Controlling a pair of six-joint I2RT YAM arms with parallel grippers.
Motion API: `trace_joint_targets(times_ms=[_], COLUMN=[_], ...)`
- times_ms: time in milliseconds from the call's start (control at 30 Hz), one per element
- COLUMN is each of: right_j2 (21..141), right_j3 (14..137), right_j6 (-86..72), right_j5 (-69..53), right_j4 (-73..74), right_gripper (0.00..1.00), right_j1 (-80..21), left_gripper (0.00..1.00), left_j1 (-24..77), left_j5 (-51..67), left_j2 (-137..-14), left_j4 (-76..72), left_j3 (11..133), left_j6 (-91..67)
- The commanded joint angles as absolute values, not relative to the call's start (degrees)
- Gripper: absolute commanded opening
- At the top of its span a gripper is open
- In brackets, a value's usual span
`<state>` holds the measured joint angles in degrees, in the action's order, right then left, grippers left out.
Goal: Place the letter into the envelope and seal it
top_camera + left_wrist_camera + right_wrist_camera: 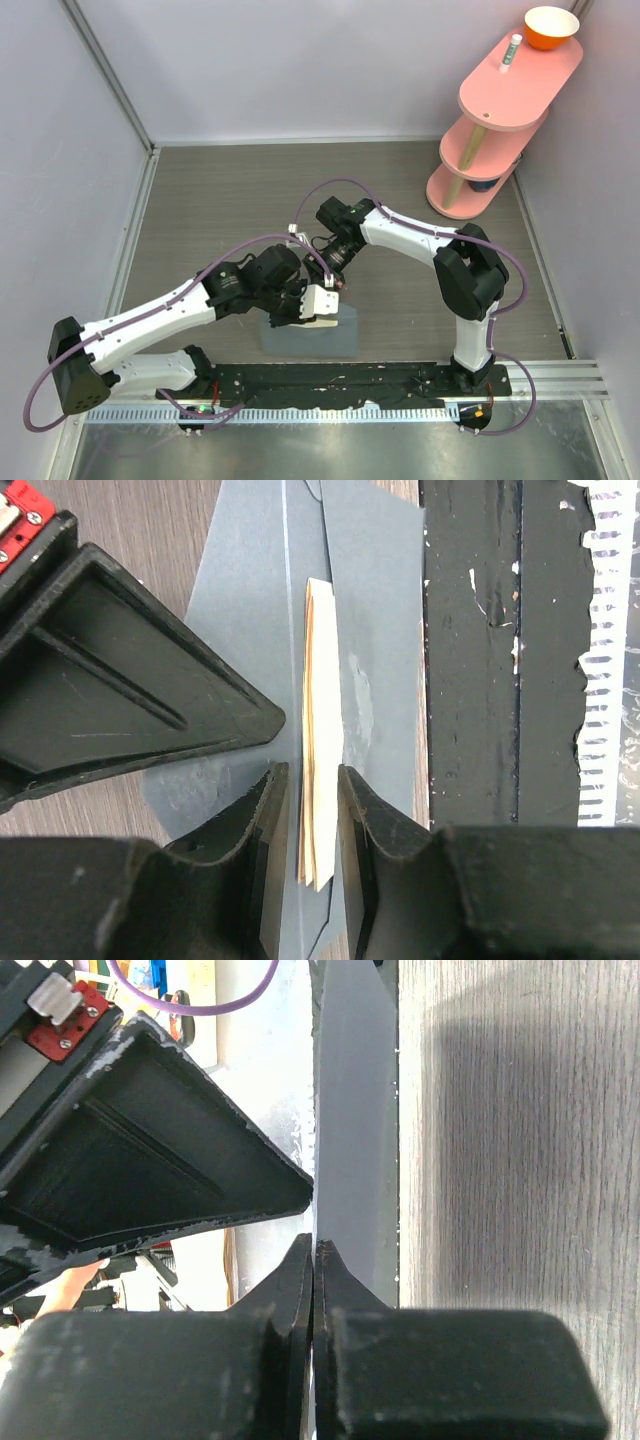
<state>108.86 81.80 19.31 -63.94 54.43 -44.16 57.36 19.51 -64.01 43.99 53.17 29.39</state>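
Observation:
The slate blue-grey envelope (300, 342) lies flat on the wooden table near the front edge. My left gripper (320, 310) hovers over it, shut on the folded cream letter (322, 303). In the left wrist view the letter (322, 730) stands on edge between the fingers of the left gripper (312, 772), above the envelope (375, 600). My right gripper (335, 282) is right behind it. In the right wrist view the right gripper (315, 1243) is shut on the edge of the raised envelope flap (355, 1110).
A black base plate (350, 380) runs along the front edge, right next to the envelope; it also shows in the left wrist view (470, 680). A pink tiered shelf (505, 110) with an orange bowl (551, 27) stands at the back right. Grey walls enclose the table.

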Motion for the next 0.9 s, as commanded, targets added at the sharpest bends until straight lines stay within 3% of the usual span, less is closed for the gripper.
trace_joint_targets(times_ms=[0,233,467,600,867], right_j2=[106.17,105.73,105.29,105.38,106.52], right_j3=[82.62,82.44,82.62,82.53,82.97], right_j6=[19.69,19.6,19.51,19.42,19.25], right_j5=[-64.51,-64.95,-66.0,-66.27,-66.53], right_j4=[54.14,54.14,54.14,54.05,53.53], right_gripper=[0.01,0.01,0.01,0.01,0.01], right_j1=[-44.38,-44.3,-44.38,-44.3,-44.3], left_gripper=[0.29,0.29,0.16,0.03,0.0], left_j1=[57.66,57.66,57.66,57.66,58.0], left_j5=[20.3,19.07,19.16,19.95,20.83], left_j2=[-63.63,-63.9,-65.04,-64.6,-66.27], left_j4=[44.3,41.92,41.57,40.26,38.59], left_j3=[54.93,52.39,49.49,48.08,48.43], left_j6=[29.71,30.49,32.25,32.43,30.5])
